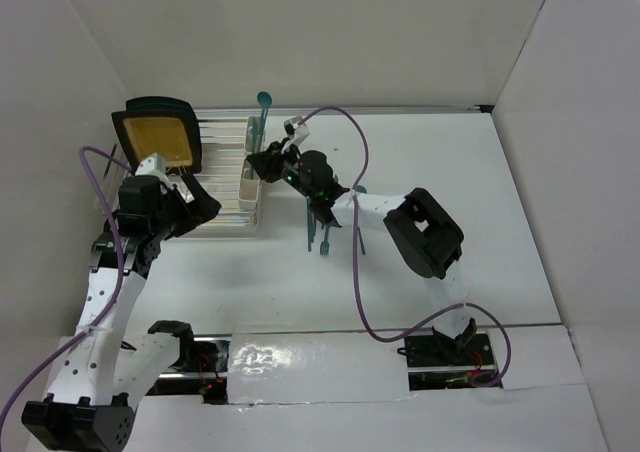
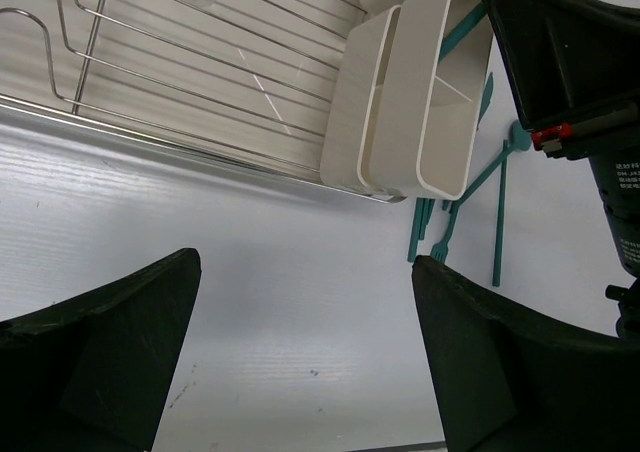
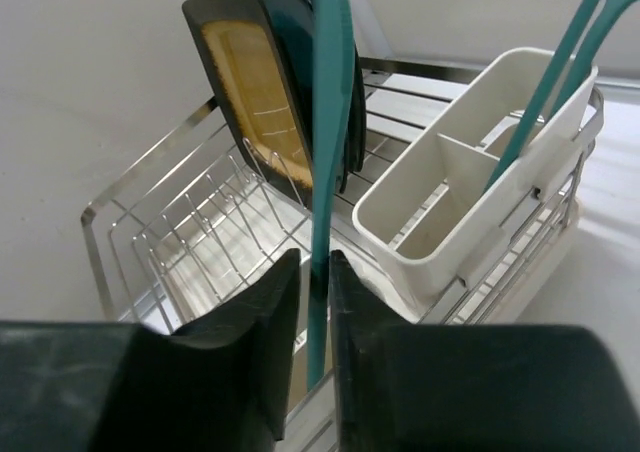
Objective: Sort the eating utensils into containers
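Note:
My right gripper is shut on the handle of a teal utensil, which it holds upright above the cream containers. Two teal utensils stand in the far compartment; the near compartments look empty. From the top view, the right gripper is over the containers, and a spoon sticks up from them. Several teal utensils lie on the table to the right; they also show in the left wrist view. My left gripper is open and empty over bare table, near the rack's front.
The wire dish rack holds a black-rimmed yellow plate at its left end, also in the right wrist view. The right arm's black body hangs beside the containers. A purple cable loops over the table.

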Motion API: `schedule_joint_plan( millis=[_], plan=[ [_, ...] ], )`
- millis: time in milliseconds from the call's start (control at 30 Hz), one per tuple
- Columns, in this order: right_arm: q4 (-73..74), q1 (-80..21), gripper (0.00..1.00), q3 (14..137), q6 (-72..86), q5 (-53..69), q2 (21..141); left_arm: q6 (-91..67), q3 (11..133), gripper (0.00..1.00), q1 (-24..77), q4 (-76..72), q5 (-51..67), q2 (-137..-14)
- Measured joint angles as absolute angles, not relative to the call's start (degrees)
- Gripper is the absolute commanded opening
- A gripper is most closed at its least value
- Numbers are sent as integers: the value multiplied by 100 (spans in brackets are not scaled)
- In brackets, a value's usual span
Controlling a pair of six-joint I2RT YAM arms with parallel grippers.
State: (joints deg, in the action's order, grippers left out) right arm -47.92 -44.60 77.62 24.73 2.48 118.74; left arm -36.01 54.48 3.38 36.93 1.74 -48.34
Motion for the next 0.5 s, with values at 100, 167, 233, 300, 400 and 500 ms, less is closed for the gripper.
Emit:
schedule_joint_plan(
  millis=[100,167,233,300,400,500],
  plan=[
    [-4619,-4473,53,7730,2423,231,11745,-3603,5402,100,388,3699,176,-4794],
    [-4519,-4486,66,7730,2357,226,11642,-3603,5398,100,419,3704,178,-4781],
    [-4372,-4512,72,7749,2298,226,11520,-3603,5398,100,443,3697,180,-4768],
    [-4165,-4534,81,7848,2259,213,11439,-3601,5398,100,462,3693,185,-4757],
    [-3717,-4574,90,8055,2161,104,11325,-3592,5398,100,480,3682,244,-4724],
    [-3100,-4593,93,8125,2104,-169,11067,-3551,5393,100,482,3632,322,-4700]
  ],
)
